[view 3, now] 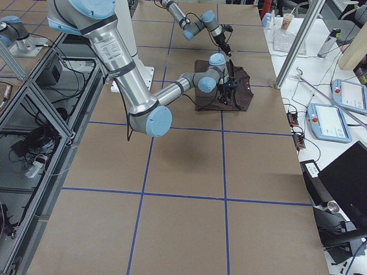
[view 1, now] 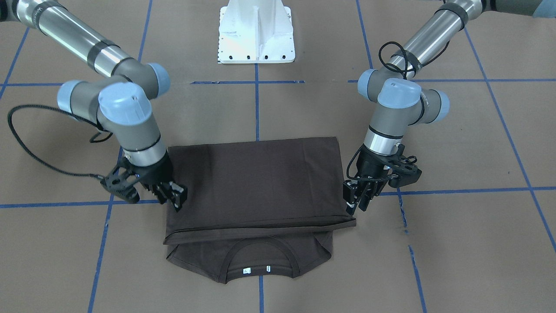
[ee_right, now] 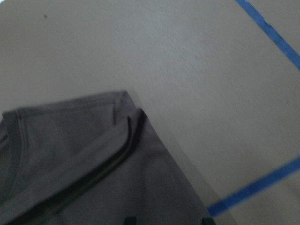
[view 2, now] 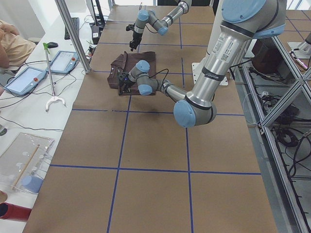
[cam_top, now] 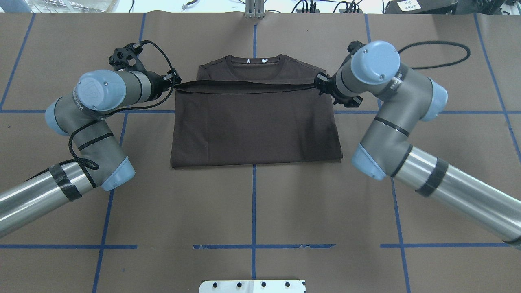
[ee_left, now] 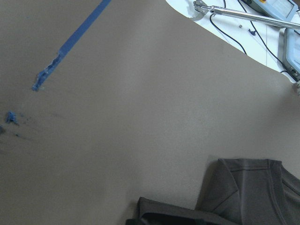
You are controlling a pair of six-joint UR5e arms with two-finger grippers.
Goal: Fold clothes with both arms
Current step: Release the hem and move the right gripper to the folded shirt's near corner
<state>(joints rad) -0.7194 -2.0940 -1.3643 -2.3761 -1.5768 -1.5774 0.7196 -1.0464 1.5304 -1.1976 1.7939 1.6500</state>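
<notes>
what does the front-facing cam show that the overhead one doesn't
Only the front-facing view: most of the white pedestal base, which the overhead view cuts to a strip.
Only the overhead view: cables beyond the far edge of the table.
Both: the dark brown T-shirt folded over, with its neck end and white neck labels uncovered, and one gripper at each end of the folded-over edge.
</notes>
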